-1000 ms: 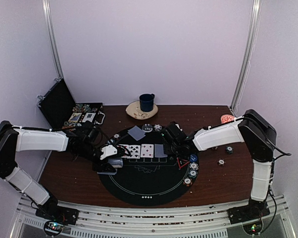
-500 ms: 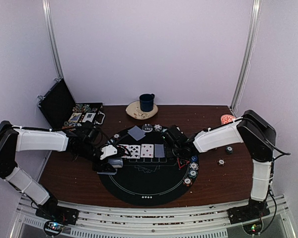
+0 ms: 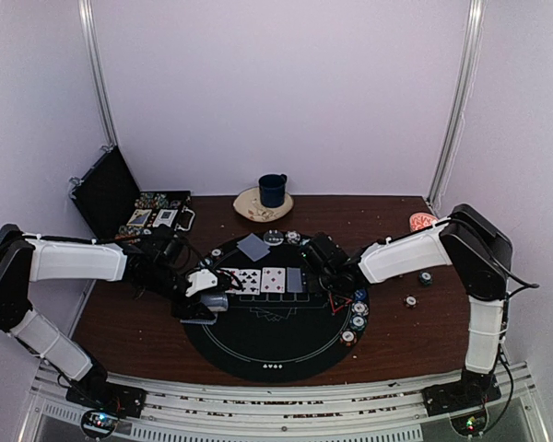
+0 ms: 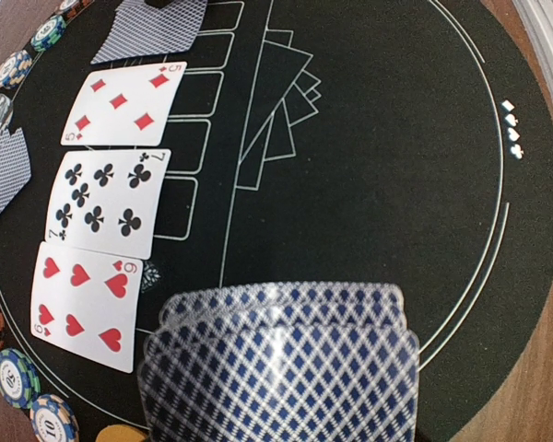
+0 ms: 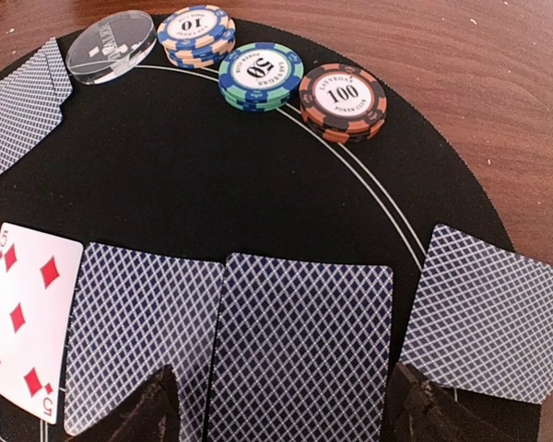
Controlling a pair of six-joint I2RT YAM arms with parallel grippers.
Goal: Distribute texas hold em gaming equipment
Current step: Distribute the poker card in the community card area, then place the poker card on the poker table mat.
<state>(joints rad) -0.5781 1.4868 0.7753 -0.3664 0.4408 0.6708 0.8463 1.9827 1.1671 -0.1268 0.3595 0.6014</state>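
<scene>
Playing cards (image 3: 263,279) run in a row across the middle of the black mat (image 3: 276,345): six of hearts (image 4: 85,302), seven of clubs (image 4: 106,201) and five of diamonds (image 4: 124,103) face up, then two face-down cards (image 5: 143,336), laid out, I judge, as the shared board between the seats. A pair of cards, backs-up, sits apart by the rim, probably one seat's own. The left hand (image 3: 205,302) is closed on the deck (image 4: 276,368), fanned backs-up and held low over the mat, ready for the next card to be taken from it. The right hand (image 5: 290,414) hangs over the last card of the row, fingers (image 5: 157,405) spread wide on either side, gripping nothing. Chips follow the mat's rim within a player's reach: a 10 stack (image 5: 196,32), a 50 stack (image 5: 260,74) and a 100 stack (image 5: 343,97), whose ring lettering seems to end in POKER CLUB. A clear disc (image 5: 111,46) lies beside them, its print too faint to read. All rests on the brown worktop (image 3: 129,331)
</scene>
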